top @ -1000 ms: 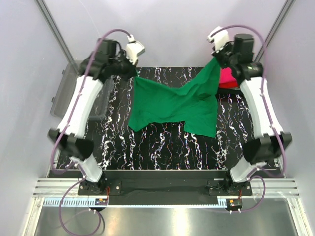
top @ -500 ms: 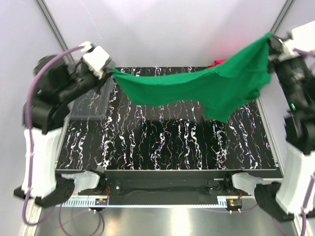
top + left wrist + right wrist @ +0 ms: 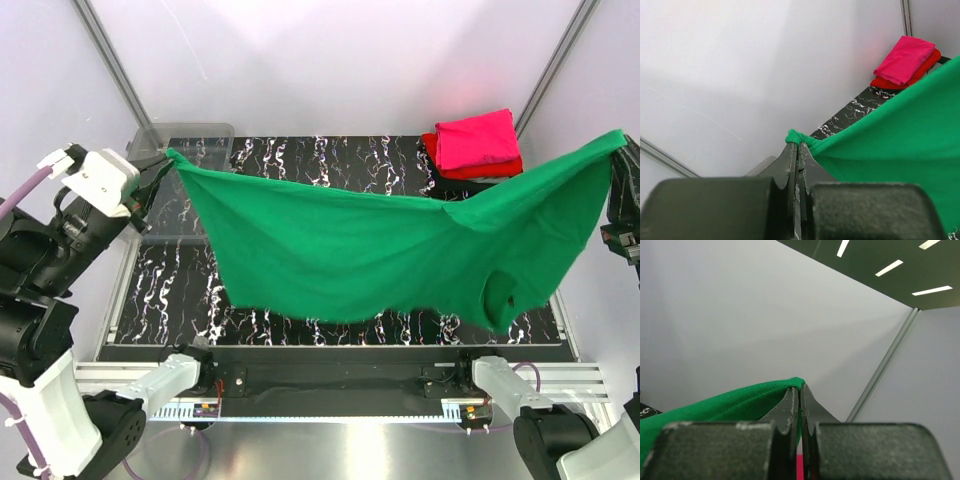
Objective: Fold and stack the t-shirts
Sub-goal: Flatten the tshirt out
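Setting: looking like a robotics lab test cell.
Walls: white panels closing in top and sides, metal posts slanting up at upper left and right.
Table: black marbled top sitting mid-frame, aluminium rail running along the bottom.
Arms: left arm and right arm standing at frame edges.
Ceiling: strip lights glowing upper right, right wrist view.

**T-shirts: one aloft, two stacked**

I see the green t-shirt spread wide in the air, upper edge taut corner to corner, body sagging below. The folded magenta-pink t-shirt lies atop the folded red t-shirt, far right.
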Robot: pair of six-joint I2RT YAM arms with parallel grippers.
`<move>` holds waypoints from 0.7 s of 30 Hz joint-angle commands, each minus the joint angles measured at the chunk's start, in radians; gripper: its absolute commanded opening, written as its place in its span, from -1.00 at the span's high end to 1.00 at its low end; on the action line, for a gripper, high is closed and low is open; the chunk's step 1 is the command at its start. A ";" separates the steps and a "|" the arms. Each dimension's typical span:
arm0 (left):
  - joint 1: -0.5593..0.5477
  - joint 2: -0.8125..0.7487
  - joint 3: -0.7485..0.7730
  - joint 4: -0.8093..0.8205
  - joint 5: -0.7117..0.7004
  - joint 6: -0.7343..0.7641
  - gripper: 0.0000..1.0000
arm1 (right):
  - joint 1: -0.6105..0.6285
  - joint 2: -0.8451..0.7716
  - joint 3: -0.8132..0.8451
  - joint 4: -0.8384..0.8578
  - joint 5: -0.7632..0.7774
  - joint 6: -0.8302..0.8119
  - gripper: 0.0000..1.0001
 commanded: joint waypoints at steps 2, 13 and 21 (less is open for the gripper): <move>0.029 0.018 -0.028 0.038 -0.028 -0.025 1.00 | -0.010 0.039 -0.069 0.004 -0.036 0.026 1.00; 0.031 0.085 -0.558 0.064 -0.139 0.012 1.00 | -0.010 0.117 -0.730 0.254 -0.171 -0.014 1.00; 0.035 0.419 -0.678 0.299 -0.211 0.082 1.00 | -0.008 0.525 -0.797 0.429 -0.203 -0.092 1.00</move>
